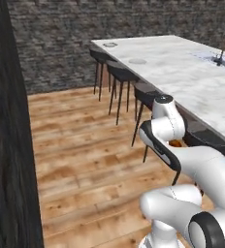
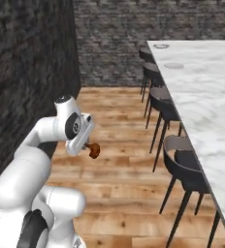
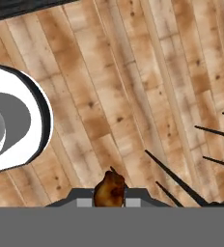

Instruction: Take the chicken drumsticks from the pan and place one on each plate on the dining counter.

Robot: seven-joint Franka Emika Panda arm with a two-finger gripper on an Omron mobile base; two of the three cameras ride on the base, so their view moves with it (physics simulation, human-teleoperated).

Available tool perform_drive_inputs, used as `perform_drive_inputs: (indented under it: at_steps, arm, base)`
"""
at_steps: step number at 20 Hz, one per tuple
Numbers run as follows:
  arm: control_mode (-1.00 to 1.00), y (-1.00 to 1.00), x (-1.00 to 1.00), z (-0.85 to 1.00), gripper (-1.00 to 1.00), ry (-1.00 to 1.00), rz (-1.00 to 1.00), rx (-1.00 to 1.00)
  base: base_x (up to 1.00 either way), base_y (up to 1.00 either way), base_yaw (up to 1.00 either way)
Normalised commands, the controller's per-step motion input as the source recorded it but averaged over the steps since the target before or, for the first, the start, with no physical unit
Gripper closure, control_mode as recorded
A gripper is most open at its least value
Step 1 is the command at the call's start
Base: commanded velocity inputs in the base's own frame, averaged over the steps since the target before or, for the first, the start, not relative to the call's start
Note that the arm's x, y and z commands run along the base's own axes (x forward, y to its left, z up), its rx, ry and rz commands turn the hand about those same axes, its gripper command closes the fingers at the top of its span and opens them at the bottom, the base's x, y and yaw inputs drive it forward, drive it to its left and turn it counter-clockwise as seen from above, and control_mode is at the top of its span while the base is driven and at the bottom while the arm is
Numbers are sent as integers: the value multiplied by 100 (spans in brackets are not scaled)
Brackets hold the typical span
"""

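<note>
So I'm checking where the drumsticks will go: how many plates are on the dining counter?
2. One plate sits at the counter's far corner; the other plate lies nearer along the same stool-side edge. Parts of the counter lie out of frame, so more may be hidden.

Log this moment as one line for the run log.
gripper: shut on drumstick | position: over wooden floor, beside island counter | plates: two, both bare | stools: tucked along island

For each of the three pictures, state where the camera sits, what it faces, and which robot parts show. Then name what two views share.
Left base view: behind the arm, facing the dining counter and stools; white arm lower right.
Right base view: behind the arm, facing the same counter; arm lower left, gripper holding a drumstick.
Hand view: on the hand, facing the wooden floor; jaws grip the drumstick.
Shared: counter, stools, plates.
</note>
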Motion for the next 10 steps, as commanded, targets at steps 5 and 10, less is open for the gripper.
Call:
perform_drive_inputs:
  at_steps: [5, 10]
  arm:
    - [100, 0, 0, 0, 100, 0, 0, 0]
    - [100, 0, 0, 0, 100, 0, 0, 0]
  base:
    - [93, 60, -30]
    - [94, 58, -31]
